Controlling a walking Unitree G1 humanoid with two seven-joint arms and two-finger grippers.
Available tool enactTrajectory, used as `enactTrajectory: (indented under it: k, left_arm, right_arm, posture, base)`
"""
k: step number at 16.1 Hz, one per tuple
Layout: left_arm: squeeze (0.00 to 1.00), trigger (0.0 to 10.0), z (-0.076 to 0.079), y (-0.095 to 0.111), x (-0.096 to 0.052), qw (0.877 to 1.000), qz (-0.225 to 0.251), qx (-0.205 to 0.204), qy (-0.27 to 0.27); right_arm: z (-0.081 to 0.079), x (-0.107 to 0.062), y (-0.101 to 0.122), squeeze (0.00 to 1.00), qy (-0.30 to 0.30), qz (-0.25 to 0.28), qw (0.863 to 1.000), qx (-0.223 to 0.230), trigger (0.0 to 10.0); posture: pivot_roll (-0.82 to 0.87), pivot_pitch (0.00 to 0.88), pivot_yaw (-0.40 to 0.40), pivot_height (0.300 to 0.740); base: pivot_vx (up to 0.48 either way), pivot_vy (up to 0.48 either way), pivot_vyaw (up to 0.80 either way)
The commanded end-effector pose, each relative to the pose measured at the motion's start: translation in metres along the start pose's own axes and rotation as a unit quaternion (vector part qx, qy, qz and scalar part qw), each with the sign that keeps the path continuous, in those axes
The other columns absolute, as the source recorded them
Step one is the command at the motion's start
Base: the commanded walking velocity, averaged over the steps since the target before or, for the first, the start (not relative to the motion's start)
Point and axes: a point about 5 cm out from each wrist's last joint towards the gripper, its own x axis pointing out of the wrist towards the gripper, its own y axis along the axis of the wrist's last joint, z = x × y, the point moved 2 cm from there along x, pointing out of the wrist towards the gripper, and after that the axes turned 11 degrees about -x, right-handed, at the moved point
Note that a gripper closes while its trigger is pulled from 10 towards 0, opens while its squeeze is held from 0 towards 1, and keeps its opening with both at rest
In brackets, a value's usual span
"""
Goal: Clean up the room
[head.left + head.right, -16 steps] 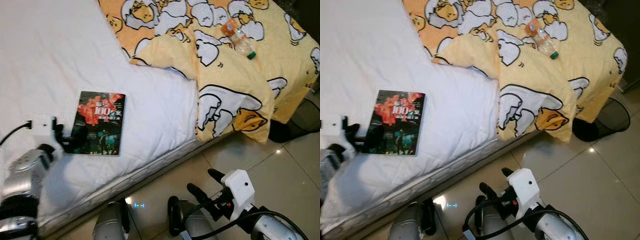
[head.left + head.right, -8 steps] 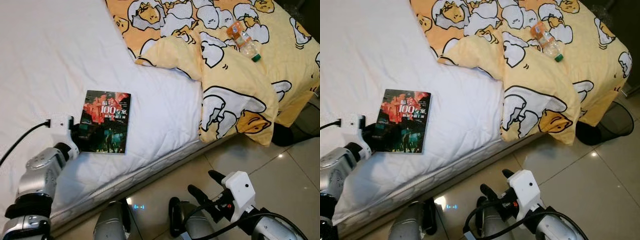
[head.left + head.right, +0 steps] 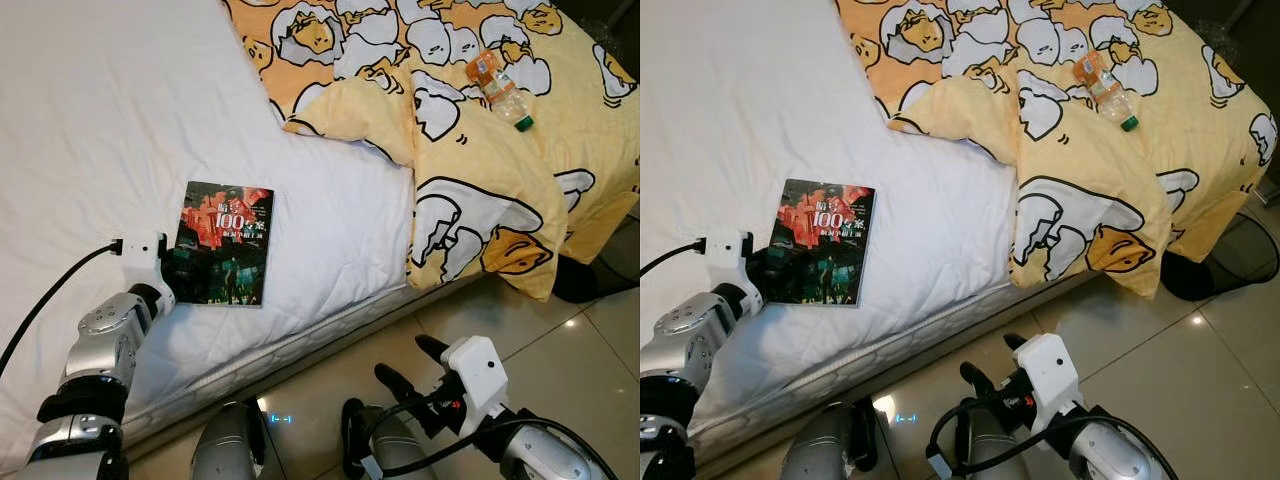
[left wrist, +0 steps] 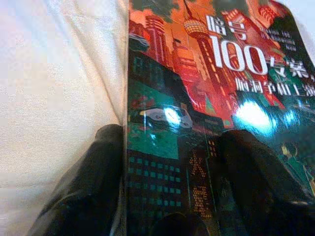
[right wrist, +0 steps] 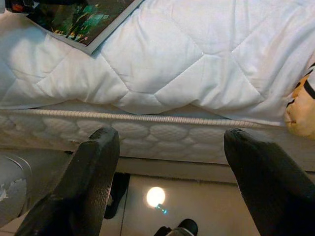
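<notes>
Book [image 3: 225,243] lies flat on white bed [image 3: 90,120], near its edge. Left gripper [image 3: 178,283] is placed at book's left edge, fingers apart, one on cover. Pickup step is judged in hand; closing & lifting needed next. Right gripper [image 3: 408,368] is held open over floor, idle.

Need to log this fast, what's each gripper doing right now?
Left gripper: open, fingers straddling the book's left edge.
Right gripper: open, holding nothing.

A bedroom in a home: a wide bed with a white quilted mattress cover [image 3: 120,120] stands on a glossy beige tiled floor [image 3: 580,350], and a rumpled yellow duvet printed with white-and-orange cartoon egg figures [image 3: 480,160] hangs over the bed's edge.
</notes>
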Motion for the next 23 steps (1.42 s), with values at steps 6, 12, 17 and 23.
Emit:
enactTrajectory:
  k: [6, 12, 17, 23]
  left_arm:
    - [0.0, 0.0, 0.042, -0.033, 0.011, 0.997, -0.037, -0.031, -0.06]
    - [0.0, 0.0, 0.09, -0.04, 0.027, 0.991, -0.039, -0.022, -0.122]
    - [0.0, 0.0, 0.064, -0.005, 0.039, 0.99, 0.033, -0.134, -0.036]
    - [0.0, 0.0, 0.042, 0.032, 0.039, 0.991, 0.109, -0.066, 0.046]
  right_arm:
    - [0.004, 0.006, -0.011, 0.0, -0.013, -0.016, 1.0, 0.005, 10.0]
    - [0.015, 0.022, -0.005, 0.0, -0.053, 0.007, 0.998, 0.021, 10.0]
    - [0.024, 0.042, -0.003, 0.0, -0.068, 0.022, 0.997, 0.024, 10.0]
    - [0.033, 0.047, 0.002, 0.0, -0.093, 0.034, 0.995, 0.011, 10.0]
  posture:
    - [-0.28, 0.236, -0.066, 0.723]
    - [-0.27, 0.193, -0.023, 0.723]
    - [-0.24, 0.152, -0.004, 0.723]
    - [-0.24, 0.137, 0.012, 0.723]
  base:
    - [0.0, 0.0, 0.0]
    - [0.0, 0.0, 0.0]
    - [0.0, 0.0, 0.0]
    - [0.0, 0.0, 0.0]
